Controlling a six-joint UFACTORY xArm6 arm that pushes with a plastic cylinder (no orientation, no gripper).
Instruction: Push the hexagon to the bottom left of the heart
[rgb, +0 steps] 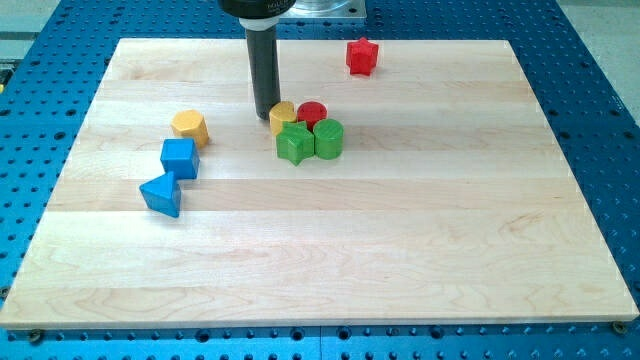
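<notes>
A: Where does the one camera sit?
B: High, at the near edge, tilted down over the whole surface.
A: How near?
B: Middling; the blue base frames every side.

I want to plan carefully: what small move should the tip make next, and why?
Probably draw my tip away from the yellow heart, toward the view's left. It stands right against the heart's left side, while the yellow hexagon lies farther left, above the blue cube. The tip must get behind the hexagon to push it closer.
</notes>
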